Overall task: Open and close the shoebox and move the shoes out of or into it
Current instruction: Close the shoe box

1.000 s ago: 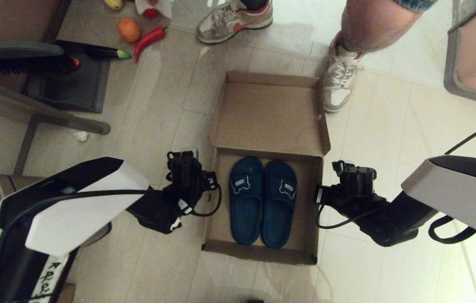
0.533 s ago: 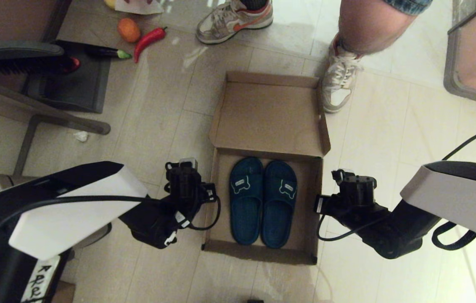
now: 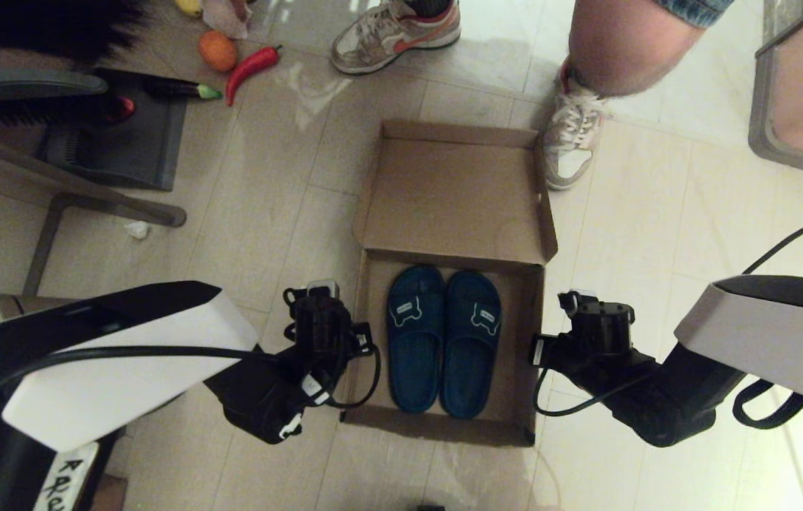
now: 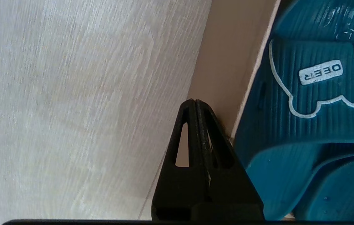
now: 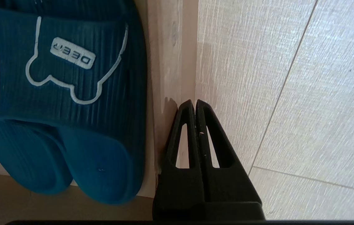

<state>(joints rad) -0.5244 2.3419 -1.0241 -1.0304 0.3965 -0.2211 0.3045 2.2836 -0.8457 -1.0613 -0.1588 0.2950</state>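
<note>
Leftmost, left gripper (image 3: 321, 312) just outside the shoebox (image 3: 450, 191) left wall, fingers pressed together on nothing. Centre: lid flap lying open and flat, the shoes (image 3: 442, 339) side by side inside the tray. Right gripper (image 3: 596, 312) beside the right wall, fingers likewise together, empty. Probably light, soft, grippy rubber; best pinched across a strap or along a sole edge. Cardboard likely thin and bendy, so lift the lid by its far rim. Tape and sticker not visible; tray's near wall partly in shadow

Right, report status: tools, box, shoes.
Left tool shut, right tool shut, flanking shoebox. Lid open, shoes inside. Bystander's sneaker beside lid.
</note>
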